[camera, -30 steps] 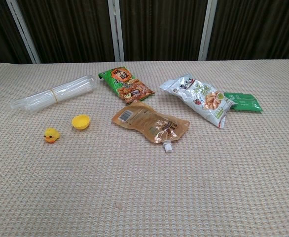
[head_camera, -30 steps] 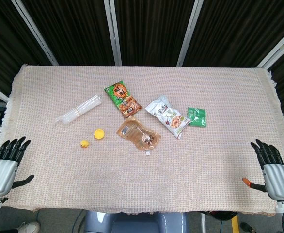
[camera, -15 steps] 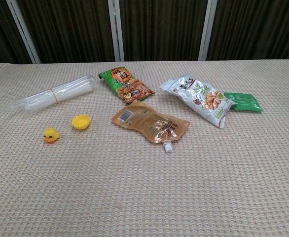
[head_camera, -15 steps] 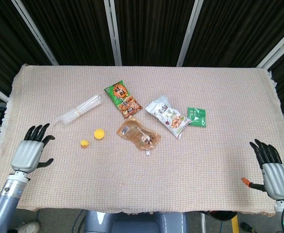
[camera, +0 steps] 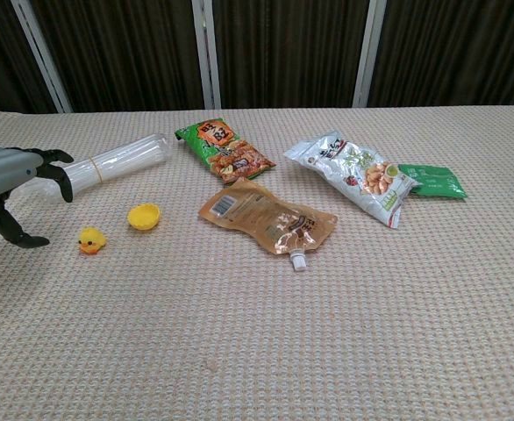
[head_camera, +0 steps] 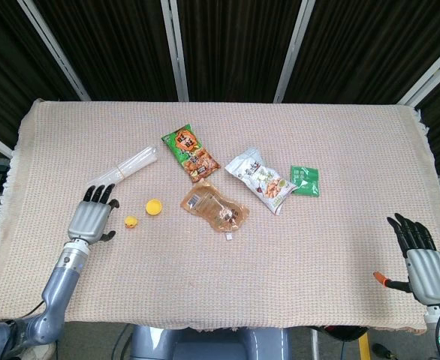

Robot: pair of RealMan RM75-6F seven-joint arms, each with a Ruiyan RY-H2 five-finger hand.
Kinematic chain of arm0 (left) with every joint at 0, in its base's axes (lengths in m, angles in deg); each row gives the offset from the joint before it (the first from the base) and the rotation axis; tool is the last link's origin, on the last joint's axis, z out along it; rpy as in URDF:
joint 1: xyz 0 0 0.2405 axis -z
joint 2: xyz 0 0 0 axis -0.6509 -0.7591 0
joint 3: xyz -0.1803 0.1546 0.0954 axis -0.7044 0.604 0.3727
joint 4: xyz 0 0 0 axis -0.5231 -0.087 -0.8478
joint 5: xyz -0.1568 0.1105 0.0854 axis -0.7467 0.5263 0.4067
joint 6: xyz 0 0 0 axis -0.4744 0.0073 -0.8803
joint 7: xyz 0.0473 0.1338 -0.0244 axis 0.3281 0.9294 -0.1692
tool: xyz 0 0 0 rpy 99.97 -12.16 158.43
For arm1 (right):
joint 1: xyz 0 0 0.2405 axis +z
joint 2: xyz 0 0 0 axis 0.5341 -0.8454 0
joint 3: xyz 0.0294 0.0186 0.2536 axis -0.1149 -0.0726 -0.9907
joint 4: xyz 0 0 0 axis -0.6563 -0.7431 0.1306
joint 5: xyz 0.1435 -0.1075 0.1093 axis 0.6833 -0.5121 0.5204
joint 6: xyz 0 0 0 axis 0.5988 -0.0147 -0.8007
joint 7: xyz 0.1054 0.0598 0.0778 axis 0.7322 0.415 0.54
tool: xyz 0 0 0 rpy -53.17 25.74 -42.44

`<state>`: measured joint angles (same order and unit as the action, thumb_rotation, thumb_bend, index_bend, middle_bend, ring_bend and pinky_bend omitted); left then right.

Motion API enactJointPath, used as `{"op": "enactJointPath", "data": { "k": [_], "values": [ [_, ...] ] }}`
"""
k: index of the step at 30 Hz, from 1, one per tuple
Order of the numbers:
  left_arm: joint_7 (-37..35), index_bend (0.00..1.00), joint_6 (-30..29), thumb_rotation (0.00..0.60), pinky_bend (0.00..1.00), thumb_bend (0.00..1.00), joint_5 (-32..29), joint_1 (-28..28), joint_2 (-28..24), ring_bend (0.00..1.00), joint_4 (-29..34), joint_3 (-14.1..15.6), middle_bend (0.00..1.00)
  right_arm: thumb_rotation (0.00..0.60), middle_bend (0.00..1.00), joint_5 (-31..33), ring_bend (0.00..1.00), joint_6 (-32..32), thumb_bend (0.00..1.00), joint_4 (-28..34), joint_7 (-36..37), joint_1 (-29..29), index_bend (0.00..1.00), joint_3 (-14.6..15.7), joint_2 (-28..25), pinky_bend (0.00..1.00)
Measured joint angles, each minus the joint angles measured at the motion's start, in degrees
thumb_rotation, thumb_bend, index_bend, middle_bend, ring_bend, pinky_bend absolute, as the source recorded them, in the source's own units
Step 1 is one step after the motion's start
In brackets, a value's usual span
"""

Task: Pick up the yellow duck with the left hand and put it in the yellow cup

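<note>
The small yellow duck [head_camera: 131, 221] [camera: 90, 240] sits on the woven cloth, left of centre. Just to its right lies the little yellow cup [head_camera: 154, 207] [camera: 144, 216], standing upright. My left hand [head_camera: 92, 215] [camera: 16, 186] hovers a short way left of the duck, fingers spread and holding nothing. At the table's front right corner, my right hand [head_camera: 419, 259] is spread open and empty; the chest view does not show it.
A bundle of clear plastic tubes [head_camera: 121, 170] lies behind my left hand. Snack packets lie mid-table: a green-orange one [head_camera: 189, 153], a brown spouted pouch [head_camera: 213, 208], a white one [head_camera: 260, 179] and a small green one [head_camera: 305, 181].
My left hand has swept in from the table's left edge toward the duck and now shows in the chest view. The right hand has barely moved.
</note>
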<state>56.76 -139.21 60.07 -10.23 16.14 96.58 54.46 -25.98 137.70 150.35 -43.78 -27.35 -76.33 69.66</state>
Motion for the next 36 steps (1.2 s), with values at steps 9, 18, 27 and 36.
{"op": "enactJointPath", "data": {
  "k": [9,18,27,36],
  "values": [
    [2.96,0.37,0.11,0.600,0.00,0.25,-3.62,3.46,4.49,0.00,-3.41,0.57,0.00,0.600,0.00,-0.12,0.00,0.58,0.01,-0.01,0.55,-0.19,0.03,-0.12,-0.04,0.00],
    [4.89,0.38,-0.45,0.600,0.00,0.28,-5.82,5.35,6.24,0.00,-5.98,1.90,0.00,0.600,0.00,-0.04,0.00,0.94,0.01,0.01,1.20,-0.34,0.03,-0.25,-0.09,0.00],
    [4.13,0.40,0.03,0.600,0.00,0.35,-8.26,6.75,8.01,0.00,-7.88,2.01,0.00,0.600,0.00,-0.08,0.00,1.03,0.01,0.00,1.50,-0.38,0.03,-0.26,-0.07,0.00],
    [3.44,0.46,0.03,0.600,0.00,0.40,-8.66,7.65,9.54,0.00,-8.84,2.97,0.00,0.600,0.00,-0.30,0.00,1.29,0.01,-0.04,1.78,-0.43,0.03,-0.27,-0.08,0.00]
  ]
}}
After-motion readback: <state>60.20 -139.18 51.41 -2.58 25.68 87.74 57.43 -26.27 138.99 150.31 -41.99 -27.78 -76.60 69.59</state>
